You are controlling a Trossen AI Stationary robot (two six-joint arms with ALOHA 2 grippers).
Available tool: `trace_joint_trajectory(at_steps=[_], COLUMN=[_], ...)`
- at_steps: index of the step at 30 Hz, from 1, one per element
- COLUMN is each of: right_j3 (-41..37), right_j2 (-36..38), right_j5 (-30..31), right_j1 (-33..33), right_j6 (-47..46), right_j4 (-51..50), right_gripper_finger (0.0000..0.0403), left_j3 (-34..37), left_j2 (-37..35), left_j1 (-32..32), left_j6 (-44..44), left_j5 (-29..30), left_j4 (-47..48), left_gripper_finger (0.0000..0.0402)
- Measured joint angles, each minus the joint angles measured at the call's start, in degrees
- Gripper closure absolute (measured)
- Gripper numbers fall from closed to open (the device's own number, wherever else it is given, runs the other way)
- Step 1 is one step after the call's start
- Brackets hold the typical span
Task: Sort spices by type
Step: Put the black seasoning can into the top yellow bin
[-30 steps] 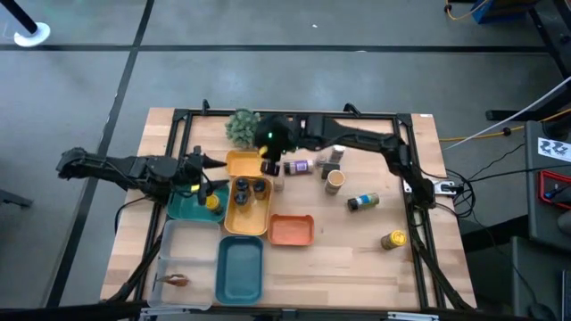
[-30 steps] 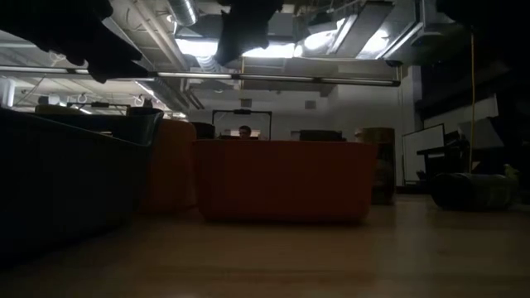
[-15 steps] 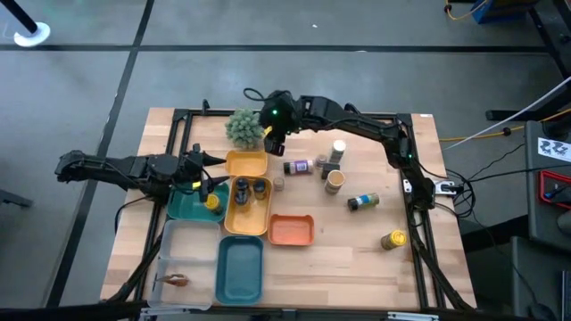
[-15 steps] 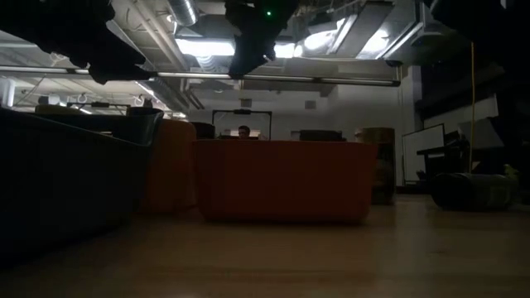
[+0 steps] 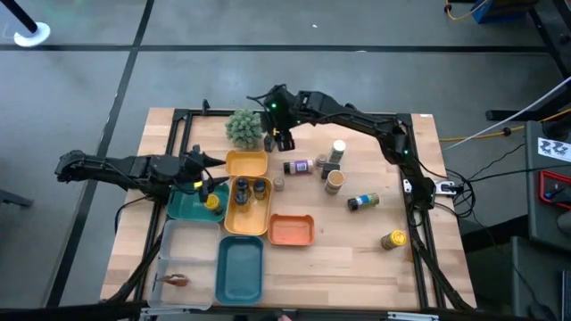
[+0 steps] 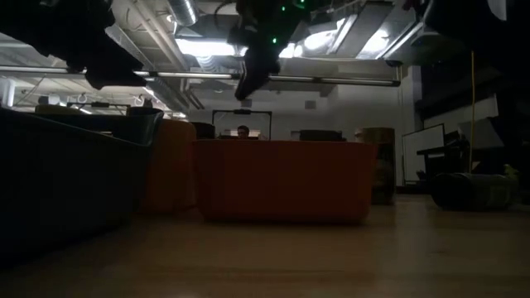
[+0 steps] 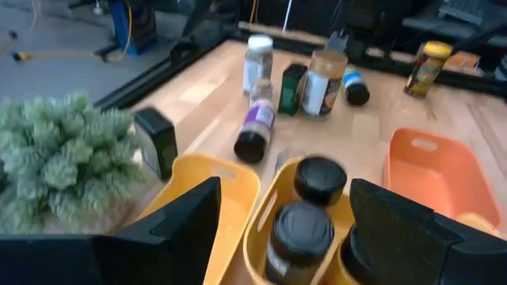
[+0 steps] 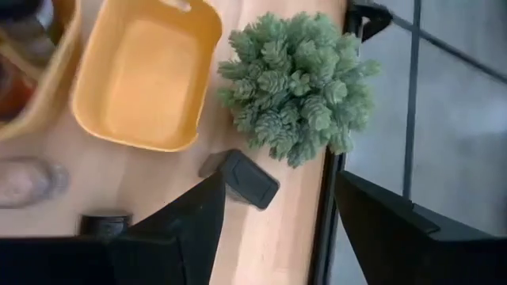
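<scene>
High view: the right gripper (image 5: 284,135) hangs at the far side of the table, fingers spread wide and empty, above a small black rectangular box (image 5: 270,143) standing upright between the fuzzy green plant (image 5: 244,127) and the small yellow plastic tray (image 5: 246,163). That box (image 8: 249,180) looks light and stiff with smooth faces, so I'd pinch it across its narrow sides, near the top. The left gripper (image 5: 202,175) waits at the left over the teal plastic tray (image 5: 184,206), fingers wide, nothing held. Three dark-capped jars (image 7: 310,207) sit in the long yellow tray (image 5: 234,219); the purple-labelled bottle (image 7: 253,131) lies on its side. Labels are unreadable, and the low view is too dark to show the box.
</scene>
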State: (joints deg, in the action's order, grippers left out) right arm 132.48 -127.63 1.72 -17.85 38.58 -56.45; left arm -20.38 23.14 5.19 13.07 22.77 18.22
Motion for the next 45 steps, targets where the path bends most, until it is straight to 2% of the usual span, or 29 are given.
trace_joint_trajectory(at_steps=[10, 19, 24, 34, 45], right_j3=[-5.2, -5.3, -5.3, -5.2, -6.3], right_j2=[-1.7, -6.1, -7.4, -7.6, -7.6], right_j5=[2.3, 2.5, 2.8, 2.3, 2.8], right_j1=[-1.0, -1.7, -1.7, -1.7, -1.7], right_j6=[8.3, 11.6, 14.3, 15.0, 20.5], right_j4=[3.3, 7.0, 5.9, 6.0, 7.6], right_gripper_finger=[0.0164, 0.0164, 0.0164, 0.0164, 0.0164], left_j3=[0.2, 0.2, 0.2, 0.2, 0.2], left_j2=[0.0, 0.1, 0.4, 0.4, 0.4], left_j1=[0.0, 0.0, 0.0, 0.0, 0.0], left_j6=[3.3, 3.4, 3.5, 3.5, 3.6], left_j5=[0.1, 0.7, 1.3, 1.9, 1.9], left_j4=[3.9, 3.6, 3.6, 3.6, 3.6], left_gripper_finger=[0.0139, 0.0139, 0.0139, 0.0139, 0.0139])
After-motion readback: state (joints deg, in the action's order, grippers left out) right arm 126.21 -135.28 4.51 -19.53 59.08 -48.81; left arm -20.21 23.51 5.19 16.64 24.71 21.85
